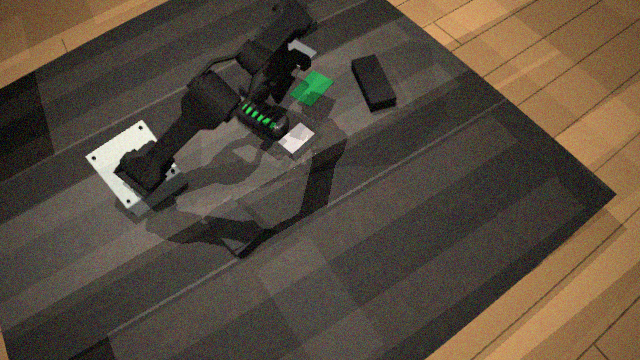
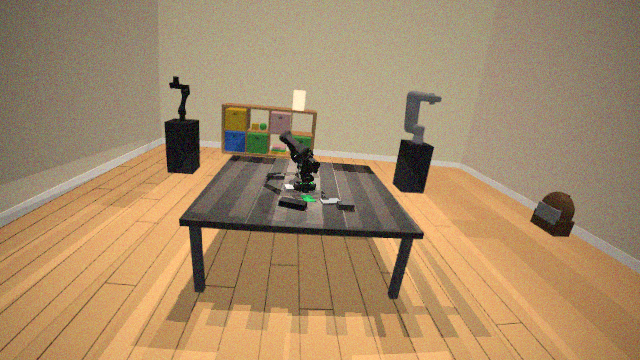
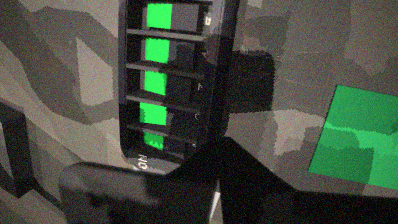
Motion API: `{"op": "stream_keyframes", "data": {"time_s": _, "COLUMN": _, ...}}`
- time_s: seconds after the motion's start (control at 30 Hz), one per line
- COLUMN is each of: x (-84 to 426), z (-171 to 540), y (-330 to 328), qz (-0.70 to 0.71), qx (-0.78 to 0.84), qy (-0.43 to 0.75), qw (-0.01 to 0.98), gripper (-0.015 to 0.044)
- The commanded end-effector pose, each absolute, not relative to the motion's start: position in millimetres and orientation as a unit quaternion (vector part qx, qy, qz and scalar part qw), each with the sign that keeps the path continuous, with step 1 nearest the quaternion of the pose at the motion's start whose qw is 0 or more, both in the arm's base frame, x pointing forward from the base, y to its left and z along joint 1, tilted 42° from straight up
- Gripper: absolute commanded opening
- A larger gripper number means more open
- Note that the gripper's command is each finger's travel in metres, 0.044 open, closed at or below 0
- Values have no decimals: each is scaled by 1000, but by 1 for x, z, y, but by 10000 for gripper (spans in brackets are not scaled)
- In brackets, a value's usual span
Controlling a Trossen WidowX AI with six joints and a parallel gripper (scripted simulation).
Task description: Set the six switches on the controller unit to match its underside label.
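The dark grey controller unit sits on its base with its switches facing up. The wrist view shows five rocker switches in a row, each with a bright green end on the left and a dark end on the right; the rest is cut off at the top. Which ends are pressed down is hard to tell. The label on the underside is hidden. My gripper is shut and empty, low over one end of the unit; its fingers cover that end in the wrist view. Whether they touch it is unclear.
A white block lies close beside the unit. A green sheet and a black block lie further off. A white plate and a dark block lie near each other.
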State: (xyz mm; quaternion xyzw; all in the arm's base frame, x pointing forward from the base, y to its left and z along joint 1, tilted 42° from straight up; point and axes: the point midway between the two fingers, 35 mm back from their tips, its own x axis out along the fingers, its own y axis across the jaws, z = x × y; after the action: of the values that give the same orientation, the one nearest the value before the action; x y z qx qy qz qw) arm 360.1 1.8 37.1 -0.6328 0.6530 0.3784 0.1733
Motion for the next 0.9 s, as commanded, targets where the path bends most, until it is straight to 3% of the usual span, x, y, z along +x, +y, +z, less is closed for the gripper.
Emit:
{"op": "stream_keyframes", "data": {"time_s": 0.0, "x": 347, "z": 35, "y": 13, "qz": 371, "qx": -659, "qy": 628, "qw": 183, "gripper": 0}}
{"op": "stream_keyframes", "data": {"time_s": 0.67, "x": 239, "z": -3, "y": 34, "qz": 335, "qx": -767, "qy": 482, "qw": 258, "gripper": 0}}
{"op": "stream_keyframes", "data": {"time_s": 0.87, "x": 235, "z": -4, "y": 33, "qz": 334, "qx": -770, "qy": 477, "qw": 260, "gripper": 0}}
